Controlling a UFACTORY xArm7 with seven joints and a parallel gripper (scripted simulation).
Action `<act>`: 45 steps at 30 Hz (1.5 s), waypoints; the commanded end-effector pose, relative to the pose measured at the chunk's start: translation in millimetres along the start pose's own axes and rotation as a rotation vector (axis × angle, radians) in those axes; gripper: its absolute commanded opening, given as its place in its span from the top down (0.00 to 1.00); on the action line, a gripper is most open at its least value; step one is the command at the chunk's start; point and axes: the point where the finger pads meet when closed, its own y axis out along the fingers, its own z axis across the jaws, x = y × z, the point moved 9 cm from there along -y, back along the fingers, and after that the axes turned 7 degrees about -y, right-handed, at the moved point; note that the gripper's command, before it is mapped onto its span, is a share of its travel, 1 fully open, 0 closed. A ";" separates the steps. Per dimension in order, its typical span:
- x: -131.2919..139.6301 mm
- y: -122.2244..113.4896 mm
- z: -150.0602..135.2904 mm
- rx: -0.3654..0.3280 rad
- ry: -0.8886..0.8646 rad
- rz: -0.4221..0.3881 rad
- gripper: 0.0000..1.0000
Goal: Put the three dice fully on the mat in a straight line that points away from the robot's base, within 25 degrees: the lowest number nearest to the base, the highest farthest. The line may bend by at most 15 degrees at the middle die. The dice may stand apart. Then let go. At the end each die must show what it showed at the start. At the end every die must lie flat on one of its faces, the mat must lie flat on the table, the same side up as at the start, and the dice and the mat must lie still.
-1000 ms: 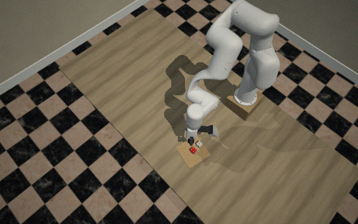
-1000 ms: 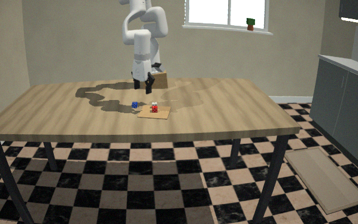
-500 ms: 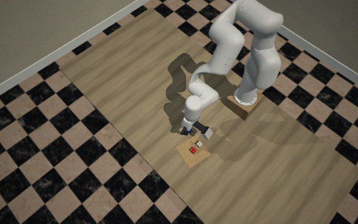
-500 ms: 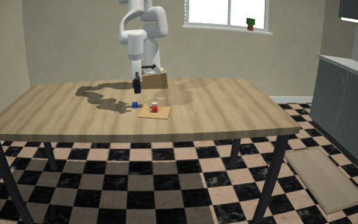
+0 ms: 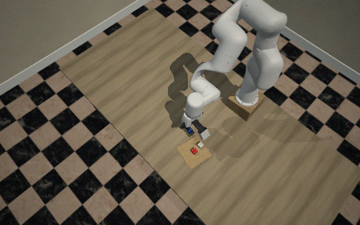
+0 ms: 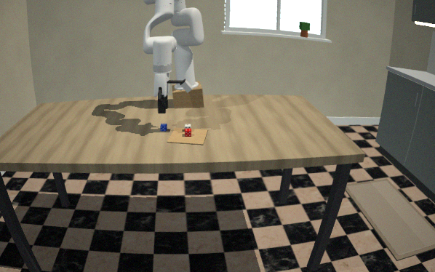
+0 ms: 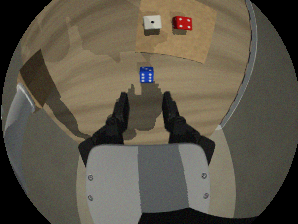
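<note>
Right now I've got the tool hanging above the desk, fingers pointing down, approx. over the blue die. Jaws are part-way apart w/ nothing between them; the gap is wider than the die, so the tool grips nothing. Exterior view shows clear air between the fingertips and the blue die, so no contact.

Wrist view: blue die sits just ahead of the fingertips, centred on the gap, flat on bare wood and just off the near edge of the mat. Beyond it, on the mat, are the white die and the red die, side by side w/ a small gap, white to the left of red from the tool's viewpoint. White shows one dot on top. Red's top face has several pips, count unclear at this size. Blue's top also has pips, can't count them.

Top view: the mat lies flat, red die near its middle, white die closer to the corner nearer the arm's wooden base block. Blue die is partly hidden under the wrist, off the mat.
</note>
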 end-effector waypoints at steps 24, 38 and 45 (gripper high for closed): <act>0.4 -1.0 1.0 0.003 0.001 -0.001 0.58; 0.4 0.9 1.0 0.003 0.001 -0.002 0.58; 0.3 4.4 1.0 0.003 0.001 -0.002 0.58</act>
